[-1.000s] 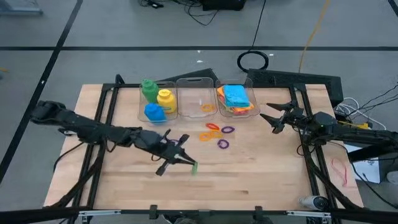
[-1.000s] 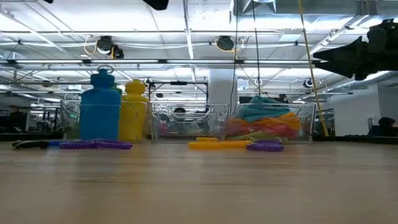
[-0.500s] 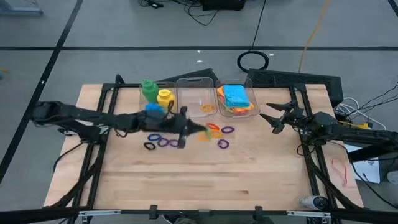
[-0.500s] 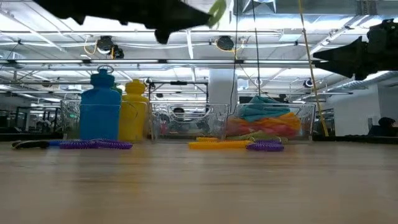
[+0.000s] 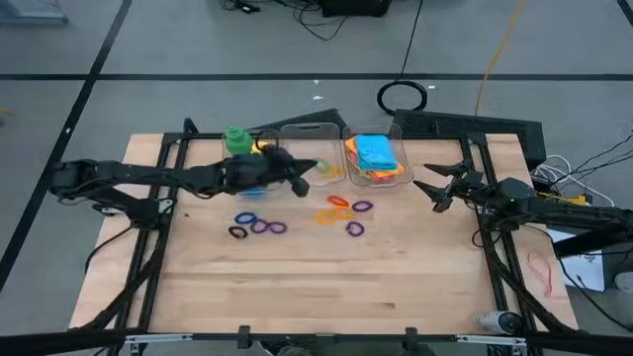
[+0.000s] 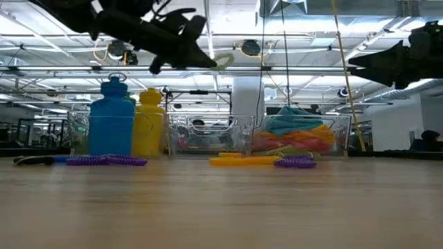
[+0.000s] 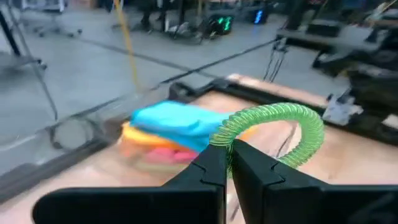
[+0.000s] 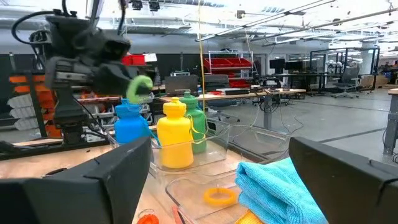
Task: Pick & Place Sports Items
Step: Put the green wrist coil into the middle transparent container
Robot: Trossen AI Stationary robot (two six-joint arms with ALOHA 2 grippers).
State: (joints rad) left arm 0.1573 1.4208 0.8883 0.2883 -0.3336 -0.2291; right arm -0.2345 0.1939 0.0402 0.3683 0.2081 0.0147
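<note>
The left gripper (image 5: pixel 309 168) reaches across the upper middle of the high view, its jaws closed on a green ring (image 7: pixel 273 134) that it holds in the air above the middle bin (image 5: pixel 315 148); in the low view the ring (image 6: pixel 223 62) hangs well above the counter (image 5: pixel 326 277), and the left wrist view shows it pinched between the two dark fingers (image 7: pixel 211 171). Three clear bins stand in a row along the far side of the counter. The left bin (image 5: pixel 224 168) holds a green bottle (image 5: pixel 237 138), a yellow bottle (image 6: pixel 149 124) and a blue bottle (image 6: pixel 114 117); from above the arm hides most of the yellow and blue ones. The middle bin holds an orange ring (image 8: pixel 219 196). The right bin (image 5: pixel 401 178) is filled with folded cloths, the blue cloth (image 5: pixel 374 150) on top. On the bare counter below the bins, a few purple rings (image 5: pixel 259 225) lie in the left centre with a dark one beside them, and orange rings (image 5: pixel 336 208) and further purple ones lie at the centre. The right gripper (image 5: pixel 432 188) hovers at the right side of the frame, just right of the cloth bin, its jaws spread wide and holding nothing.
</note>
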